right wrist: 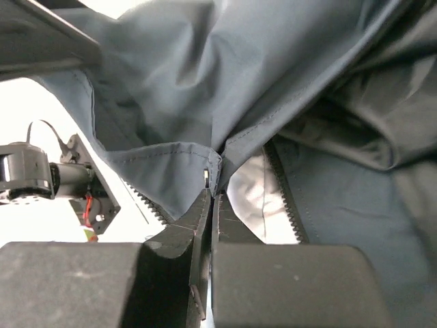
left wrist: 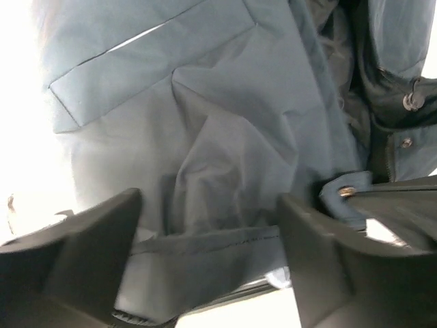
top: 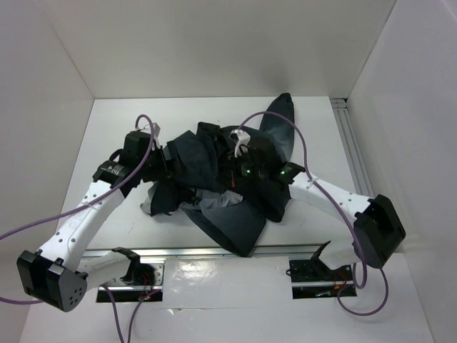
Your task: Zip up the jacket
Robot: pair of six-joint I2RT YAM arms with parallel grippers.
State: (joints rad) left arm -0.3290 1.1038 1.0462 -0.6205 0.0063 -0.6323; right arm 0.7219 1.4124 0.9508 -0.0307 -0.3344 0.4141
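Observation:
The jacket (top: 214,207) lies crumpled in a dark heap at the middle of the white table, with light grey lining showing near its front. My left gripper (top: 166,163) is at the heap's left side. It stands open (left wrist: 210,201), and a stitched fold of the jacket (left wrist: 225,123) lies loose between its fingers (left wrist: 102,239). My right gripper (top: 239,168) reaches in from the right. It is shut (right wrist: 213,195) on a seamed edge of the jacket (right wrist: 205,82), beside a row of zipper teeth (right wrist: 287,198). I cannot make out the slider.
White walls close the table in at the back and on both sides. An aluminium rail (top: 353,157) runs along the right edge and another (top: 214,251) along the front, between the arm mounts. Purple cables (top: 143,153) loop over both arms.

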